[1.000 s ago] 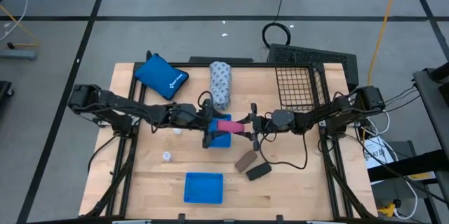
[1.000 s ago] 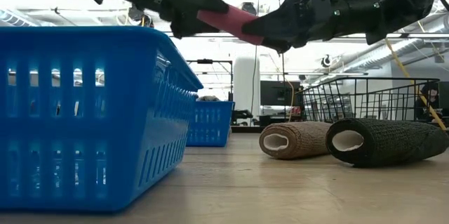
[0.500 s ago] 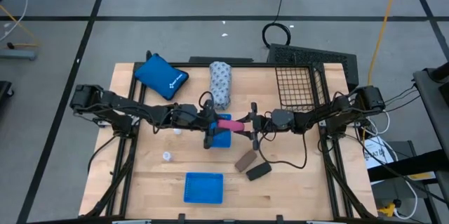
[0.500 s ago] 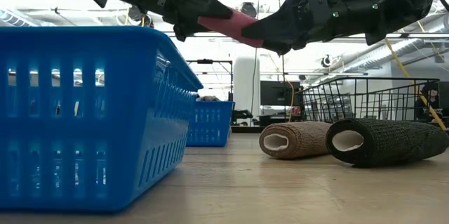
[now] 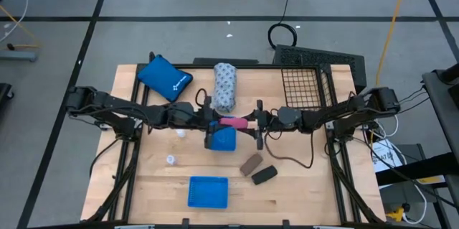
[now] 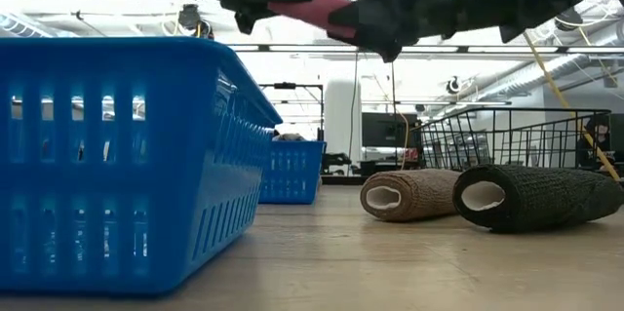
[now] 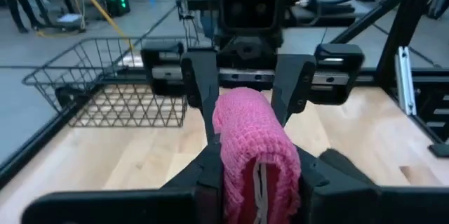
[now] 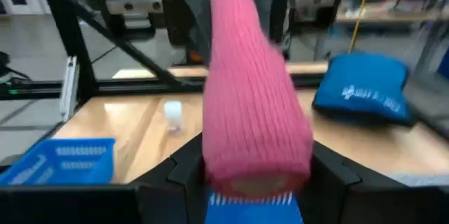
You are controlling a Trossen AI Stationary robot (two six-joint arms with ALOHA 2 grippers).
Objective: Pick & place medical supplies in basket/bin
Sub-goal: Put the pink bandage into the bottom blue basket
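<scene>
- Since a second ago the pink knitted bandage roll [image 5: 233, 122] has risen with both my arms and slid a little toward twelve o'clock; in the low view it now sits nearer the top of frame, well clear of the table.
- I judge this a hand-over in mid-air: the roll is bridged between my two grippers above the small blue plastic tray [image 5: 221, 138] at the table's centre, not yet carried toward the black wire-mesh basket [image 5: 305, 87] at about two o'clock.
- My left gripper [image 5: 212, 120] grips one end of the roll, fingers closed narrow around it, as my left wrist view shows.
- My right gripper [image 5: 255, 120] clasps the other end, its fingers pressed to the roll's sides.
- Both arms stretch low and nearly level from nine and three o'clock, meeting at the middle.
- Next, I reckon, the right must let go so the left can take the roll.
- The brown roll [image 5: 250, 164] and black roll [image 5: 264, 175] lie at five o'clock, untouched.
</scene>
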